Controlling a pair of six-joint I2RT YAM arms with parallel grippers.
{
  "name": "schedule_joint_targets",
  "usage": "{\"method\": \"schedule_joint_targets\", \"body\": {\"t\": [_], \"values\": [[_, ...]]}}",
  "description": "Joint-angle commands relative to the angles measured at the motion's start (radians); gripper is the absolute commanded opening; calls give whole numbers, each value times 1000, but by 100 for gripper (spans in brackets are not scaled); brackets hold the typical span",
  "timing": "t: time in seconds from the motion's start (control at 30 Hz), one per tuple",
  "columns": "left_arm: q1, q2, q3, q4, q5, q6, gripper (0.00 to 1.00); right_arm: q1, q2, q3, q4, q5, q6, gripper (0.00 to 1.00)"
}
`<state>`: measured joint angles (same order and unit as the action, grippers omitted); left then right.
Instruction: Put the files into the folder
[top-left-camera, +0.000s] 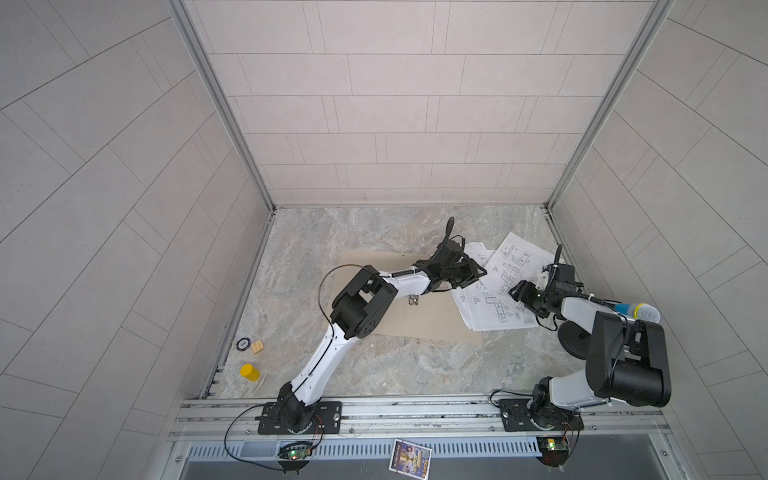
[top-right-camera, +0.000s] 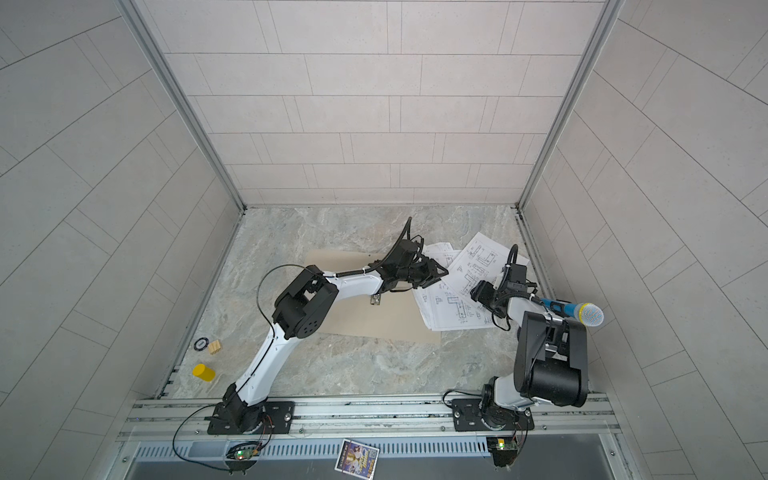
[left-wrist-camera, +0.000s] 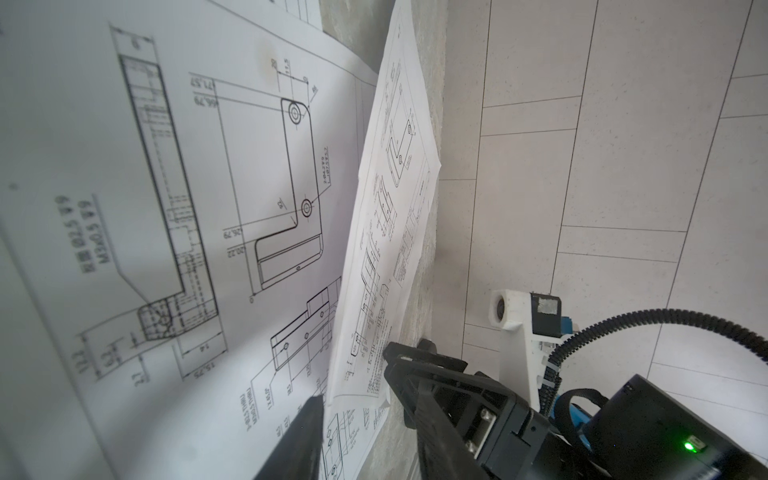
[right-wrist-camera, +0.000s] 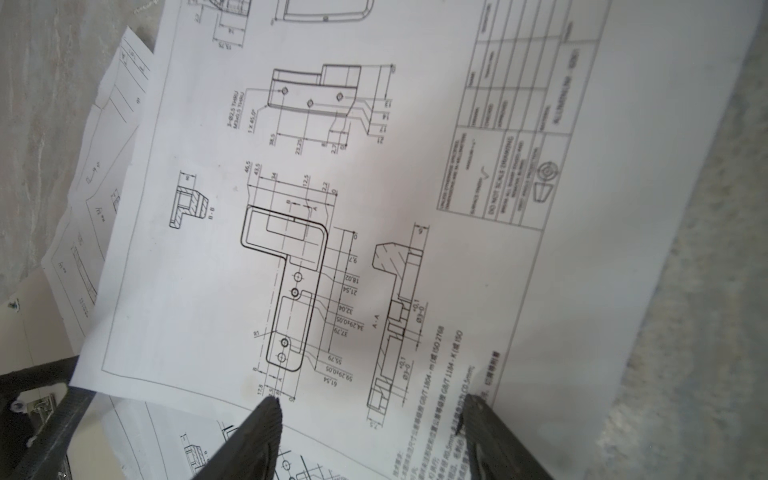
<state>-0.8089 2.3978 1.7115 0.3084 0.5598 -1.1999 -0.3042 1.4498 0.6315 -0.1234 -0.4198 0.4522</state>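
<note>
Files (top-left-camera: 496, 309): at least 3 white sheets of line drawings, fanned askew, partly on the right leaf of the folder (top-left-camera: 419, 322), partly overhanging onto the table (top-left-camera: 374, 370), near the rear right corner. Judged light, limp and slick sheet on sheet; prone to buckling under a push from 1 edge and to sliding apart when dragged. Best hold, by judgement: a free corner or overhanging edge, pinched through the stack. 1 sheet (left-wrist-camera: 395, 199) apparently lifted along 1 edge. Left gripper (top-left-camera: 478, 277) at the stack's folder-side edge, 1 finger (left-wrist-camera: 305, 419) over the paper, the other in view beyond its edge; pinching or not, impossible to tell. Right gripper (right-wrist-camera: 372, 409) spread wide over the uppermost sheet, pinching nothing. Folder open flat, tan, clip (top-left-camera: 413, 300) at the spine, partly under the left arm (top-left-camera: 365, 299). Room: bare marble in front and to the left; side wall (top-left-camera: 559, 249) close beside the sheets; yellow cylinder (top-left-camera: 249, 372) and wooden block (top-left-camera: 257, 346) well apart at the left edge.
</note>
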Motion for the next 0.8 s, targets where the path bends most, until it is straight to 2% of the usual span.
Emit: {"method": "schedule_joint_targets", "body": {"t": [0.0, 0.1, 0.33, 0.53, 0.6, 0.77], "values": [[4, 25, 46, 13, 13, 5, 41, -2, 30, -7, -44, -11, -3, 69], [1, 45, 76, -12, 15, 15, 41, -1, 30, -6, -41, -16, -2, 69], [-4, 82, 108, -35, 21, 31, 16, -1, 27, -6, -41, -23, -1, 69], [-3, 76, 109, -67, 10, 61, 3, -1, 20, -6, -47, -29, -1, 69], [-1, 58, 100, -74, -3, 76, 0, -2, 13, -4, -53, -30, -1, 69], [6, -4, 79, -88, -19, 114, 0, -1, -27, 5, -73, -53, -6, 71]]}}
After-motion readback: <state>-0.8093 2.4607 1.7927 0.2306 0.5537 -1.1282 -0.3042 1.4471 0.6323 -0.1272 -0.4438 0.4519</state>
